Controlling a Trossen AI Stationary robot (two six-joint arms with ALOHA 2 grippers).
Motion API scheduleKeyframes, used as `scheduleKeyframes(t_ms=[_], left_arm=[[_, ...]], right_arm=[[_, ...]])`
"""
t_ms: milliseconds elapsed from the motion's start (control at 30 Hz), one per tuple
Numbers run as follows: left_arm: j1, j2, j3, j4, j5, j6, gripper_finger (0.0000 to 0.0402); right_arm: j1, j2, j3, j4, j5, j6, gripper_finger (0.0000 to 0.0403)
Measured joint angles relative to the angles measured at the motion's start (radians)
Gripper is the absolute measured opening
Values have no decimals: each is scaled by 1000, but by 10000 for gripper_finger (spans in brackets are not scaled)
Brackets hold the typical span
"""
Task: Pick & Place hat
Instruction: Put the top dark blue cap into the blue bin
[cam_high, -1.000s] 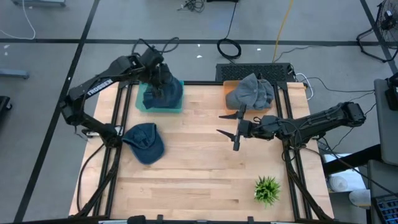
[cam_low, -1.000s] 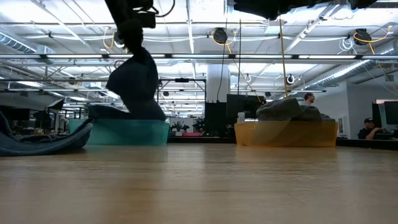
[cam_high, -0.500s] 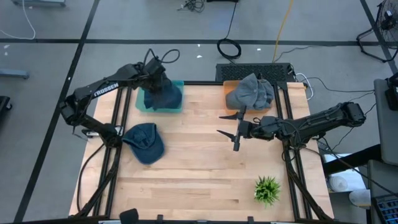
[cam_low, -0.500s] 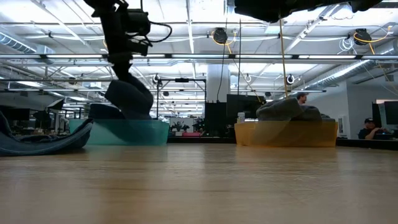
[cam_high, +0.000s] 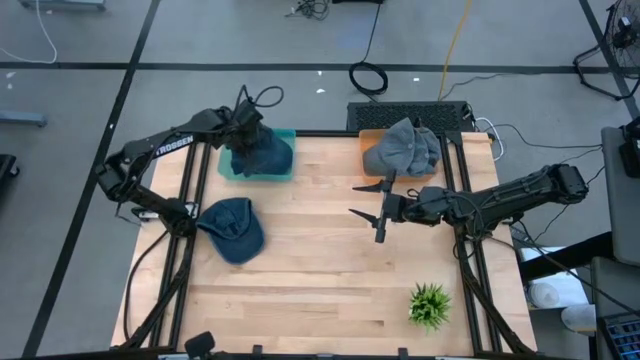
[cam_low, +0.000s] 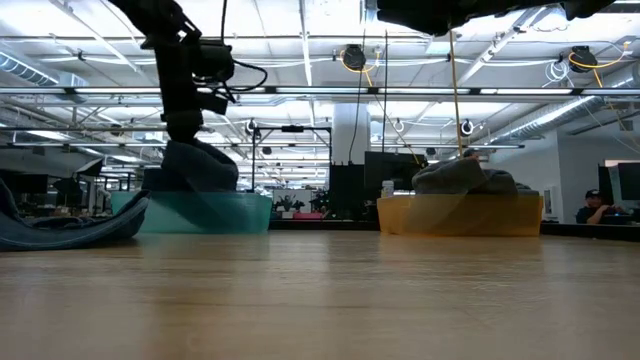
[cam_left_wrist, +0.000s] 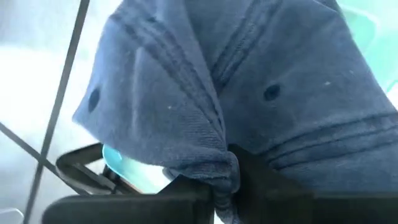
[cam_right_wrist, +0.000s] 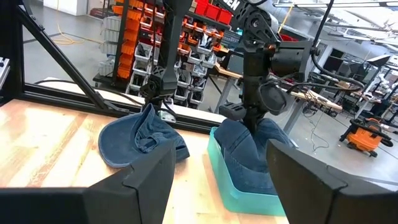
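Observation:
My left gripper is over the teal bin at the table's far left, shut on a dark blue hat. The hat's lower part sits slumped inside the bin, below the gripper. A second blue cap lies flat on the table near the left edge. My right gripper hovers open over the table's right middle, touching nothing; its wrist view shows the hat in the bin. My left gripper pinches a bunched fold of the hat's cloth between its two fingers, coming from above and pointing down. Several layers gather at the pinch. The hat hangs below the fingers, and its lower part rests in the teal bin.
An orange bin at the far right holds a grey hat. A small green plant stands near the table's near right corner. Bare wood lies between the blue cap and my right gripper.
My left gripper has moved down over the teal bin, still shut on the hat. The hat hung tall above the bin; now it has sunk and slumped into it. The right arm has kept still.

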Motion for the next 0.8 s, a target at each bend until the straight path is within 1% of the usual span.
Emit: scheduleKeyframes(t_ms=[200, 300, 433, 500, 633, 700, 800], left_arm=[[-1, -30, 43, -35, -14, -135, 88], [-7, -64, 73, -49, -10, -185, 133], [-7, -122, 110, -47, -8, -252, 209], [-7, -144, 119, -52, 18, -287, 246], [-22, -168, 121, -44, 197, -328, 299], [-46, -163, 121, -47, 212, -318, 314], [-92, -138, 121, -27, 181, -313, 322]], right_arm=[[0, 0, 0, 3, -1, 0, 240], [0, 0, 0, 2, -1, 0, 240], [0, 0, 0, 2, -1, 0, 240], [0, 0, 0, 2, -2, 0, 240], [0, 0, 0, 2, -2, 0, 240], [0, 0, 0, 2, -2, 0, 240], [0, 0, 0, 1, -2, 0, 240]])
